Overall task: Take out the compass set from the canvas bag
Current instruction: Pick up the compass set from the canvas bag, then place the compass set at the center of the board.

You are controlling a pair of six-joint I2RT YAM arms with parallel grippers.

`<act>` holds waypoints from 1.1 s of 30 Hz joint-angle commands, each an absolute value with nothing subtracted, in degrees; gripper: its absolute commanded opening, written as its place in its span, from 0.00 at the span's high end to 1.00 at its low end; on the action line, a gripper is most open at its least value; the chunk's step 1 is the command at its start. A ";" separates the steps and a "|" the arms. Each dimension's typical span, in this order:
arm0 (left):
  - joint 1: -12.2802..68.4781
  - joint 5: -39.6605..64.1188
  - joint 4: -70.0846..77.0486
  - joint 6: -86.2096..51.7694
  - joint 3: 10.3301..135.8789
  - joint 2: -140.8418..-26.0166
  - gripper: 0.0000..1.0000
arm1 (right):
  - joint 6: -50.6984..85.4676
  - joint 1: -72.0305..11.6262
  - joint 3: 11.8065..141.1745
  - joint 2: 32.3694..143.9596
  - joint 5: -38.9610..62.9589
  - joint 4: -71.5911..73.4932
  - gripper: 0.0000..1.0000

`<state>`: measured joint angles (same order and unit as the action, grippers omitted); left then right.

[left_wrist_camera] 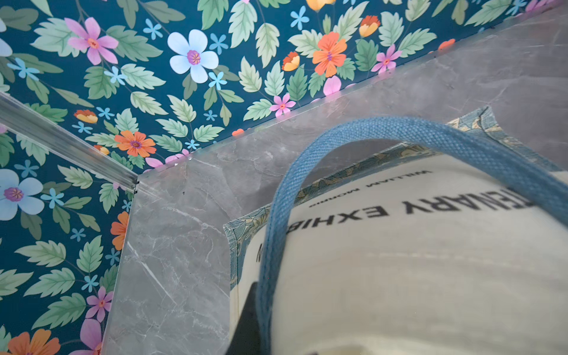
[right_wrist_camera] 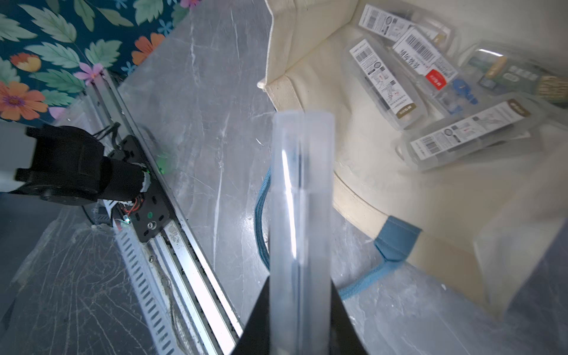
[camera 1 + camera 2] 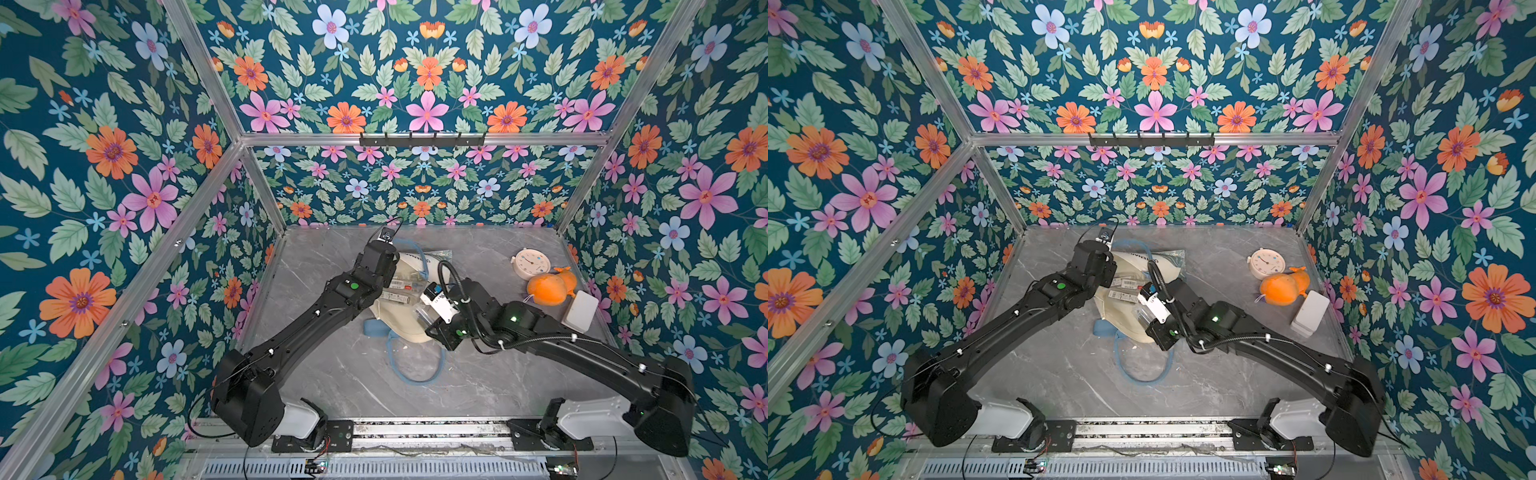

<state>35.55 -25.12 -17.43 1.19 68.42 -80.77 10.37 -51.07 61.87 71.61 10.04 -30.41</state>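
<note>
My R gripper (image 2: 299, 310) is squeezed narrow on a long clear case (image 2: 301, 190), which I think is the compass set. The case sticks straight out from the jaws. It is at the mouth of the canvas bag (image 2: 362, 184), over the rim & the table; I can't tell if all of it is out yet. My L gripper (image 1: 252, 325) is closed. It looks like it pinches the bag's cloth right by the blue handle (image 1: 399, 132), prob to hold the mouth open. To do this bit well, I'd pull the case slow & straight away from the mouth. I'd go up a bit too, so it doesn't catch the rim or the other handle loop (image 2: 261, 215) lying on the table. I wouldn't squeeze harder, b/c the plastic is smooth & could slip. The L side should hold firm so the bag doesn't drag along. The other cases (image 2: 384, 83) w/ barcode labels lie inside the bag, so no bumping them. The table (image 3: 345, 386) is grey w/ a marble look, flat & shiny, w/ bare room nr my arm bases to set the case down. Off to my R sit a small clock (image 3: 532, 262), an orange soft toy (image 3: 548, 286) & a white box (image 3: 582, 311), well apart from the bag. The walls (image 3: 104, 166) have big flowers & leaves, w/ silver metal bars (image 3: 178, 243) & a black hook rail (image 3: 422, 140) at the back.
</note>
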 commanded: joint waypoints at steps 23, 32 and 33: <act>31.73 -19.89 -20.19 6.15 63.45 -74.36 1.00 | 28.62 -20.55 48.00 93.23 19.81 8.18 0.97; 31.73 -16.90 -20.89 5.32 63.67 -74.17 1.00 | 30.41 -19.16 52.48 102.71 18.72 7.84 0.91; 31.73 -16.72 -20.92 5.27 63.63 -74.06 1.00 | 30.37 -19.16 52.69 103.10 18.68 7.62 0.90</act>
